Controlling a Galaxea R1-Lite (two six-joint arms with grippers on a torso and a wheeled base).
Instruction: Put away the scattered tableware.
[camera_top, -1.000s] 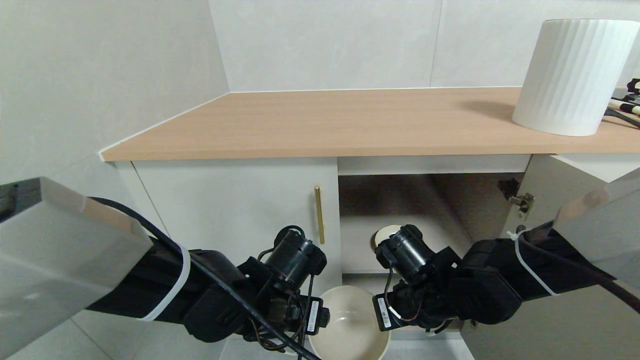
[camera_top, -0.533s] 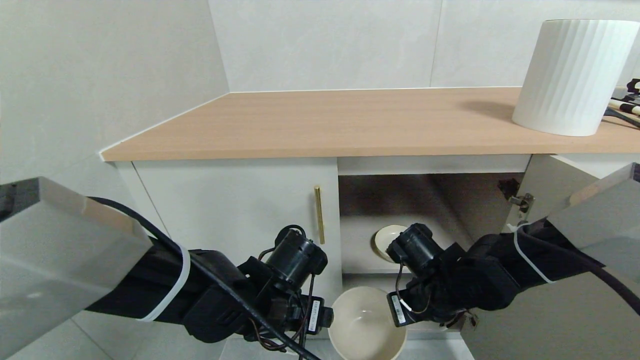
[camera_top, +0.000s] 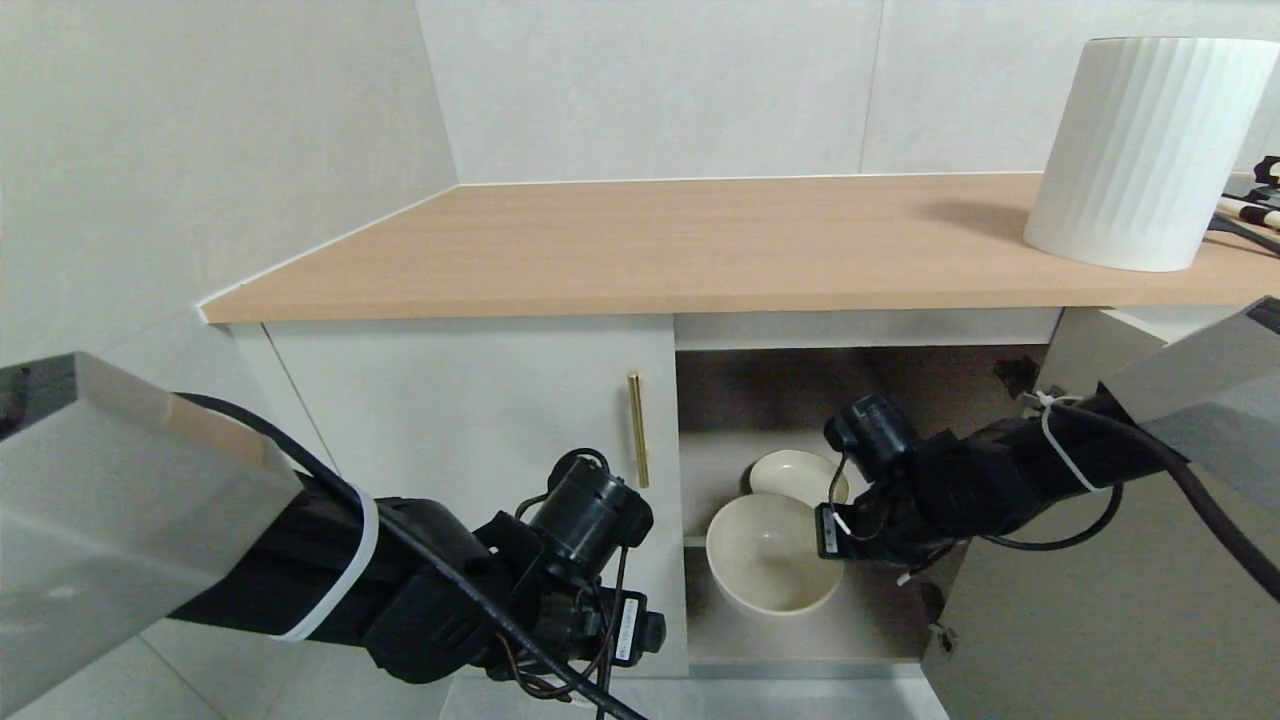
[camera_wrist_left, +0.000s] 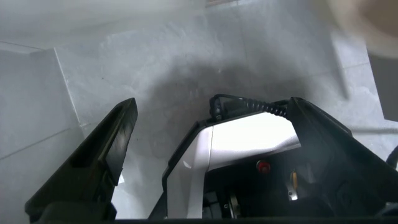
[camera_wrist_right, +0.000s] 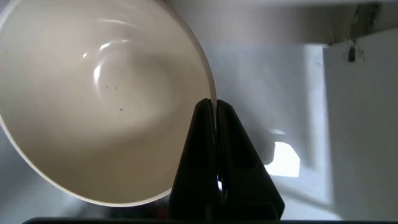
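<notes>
Bowl (camera_wrist_right: 106, 93) pinched at rim by right end effector (camera_wrist_right: 214, 111); left end effector (camera_wrist_left: 211, 112) spread wide.

Print on the white wrist sticker (camera_top: 628, 628) seems too small to read.

Lower centre, the open cupboard bay (camera_top: 770, 395): bare shelf (camera_top: 800, 635) before the bowl (camera_top: 770, 555), a small dish (camera_top: 790, 470) blocking behind, closed door (camera_top: 470, 420) left.
</notes>
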